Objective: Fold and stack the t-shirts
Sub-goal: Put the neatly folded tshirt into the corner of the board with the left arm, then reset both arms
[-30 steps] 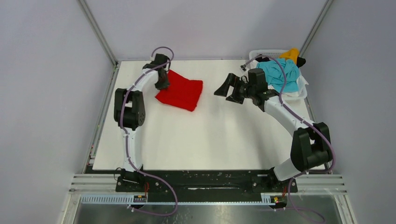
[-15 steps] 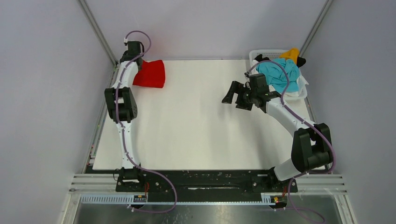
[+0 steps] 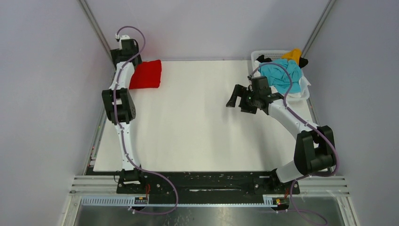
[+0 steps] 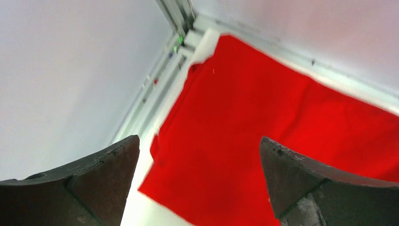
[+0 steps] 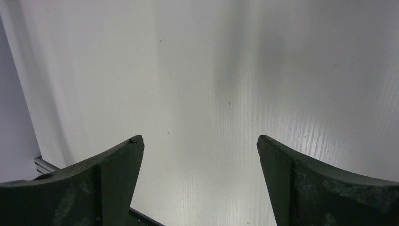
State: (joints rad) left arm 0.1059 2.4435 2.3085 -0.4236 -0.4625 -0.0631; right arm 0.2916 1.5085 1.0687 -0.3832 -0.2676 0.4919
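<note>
A folded bright red t-shirt (image 3: 146, 74) lies flat in the far left corner of the white table (image 3: 197, 127). My left gripper (image 3: 123, 55) hangs over its left end. In the left wrist view the left gripper (image 4: 199, 137) is open, with the red t-shirt (image 4: 282, 122) lying free below the spread fingers. My right gripper (image 3: 234, 96) hovers open over bare table right of centre; in its wrist view the right gripper (image 5: 200, 137) holds nothing. Turquoise (image 3: 282, 75), yellow-orange (image 3: 294, 54) and black (image 3: 303, 61) t-shirts are heaped in the basket.
A white plastic basket (image 3: 256, 54) stands at the far right corner, just behind the right arm. Metal frame posts and grey walls close in the table's left, far and right sides. The left wall stands close beside the left gripper.
My left gripper carried the red t-shirt from the table's left-middle into the far left corner, then opened and let it go. The right gripper drew back slightly toward its own base.
</note>
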